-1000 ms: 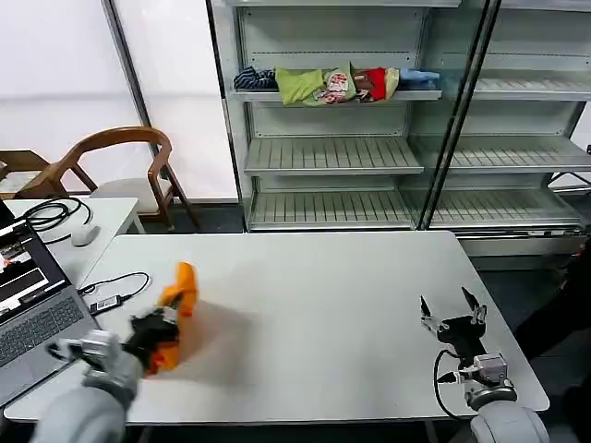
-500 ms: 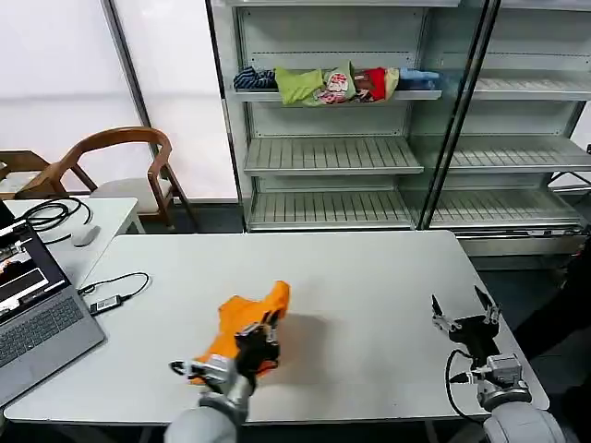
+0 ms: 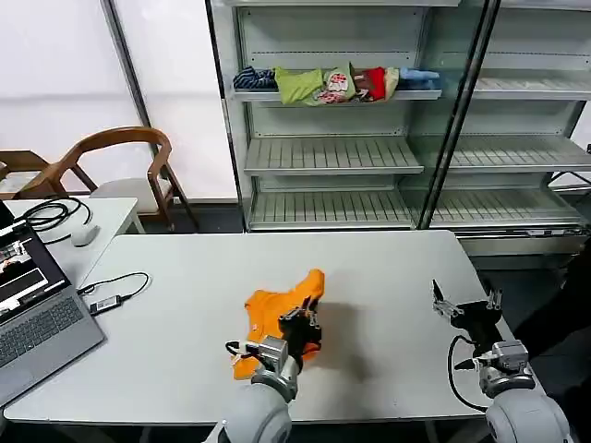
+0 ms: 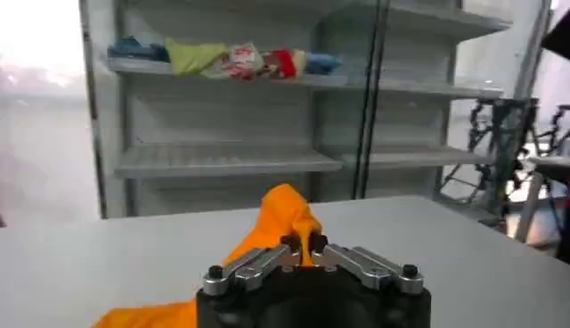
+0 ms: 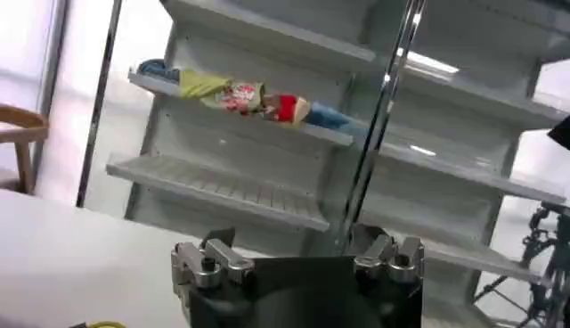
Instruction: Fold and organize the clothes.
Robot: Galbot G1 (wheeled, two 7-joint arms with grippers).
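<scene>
The orange T-shirt point(image 3: 272, 309) lies bunched near the middle of the white table point(image 3: 185, 277), towards its front. My left gripper point(image 3: 300, 320) is shut on a fold of the shirt's cloth, and in the left wrist view the orange cloth point(image 4: 283, 212) rises in a peak from between the pinched fingertips of that gripper point(image 4: 304, 242). My right gripper point(image 3: 466, 303) hovers open above the table's right end, apart from the shirt, nothing between its fingers.
An open laptop point(image 3: 32, 309) sits at the table's left edge with a cable point(image 3: 115, 293) beside it. A shelving unit point(image 3: 369, 157) stands behind the table, with green, red and blue garments point(image 3: 337, 85) piled in a row. A wooden chair point(image 3: 125, 166) stands at the back left.
My left gripper has dragged the orange shirt from the table's left side rightwards to near the middle. The right gripper has shifted slightly right and stays open.
</scene>
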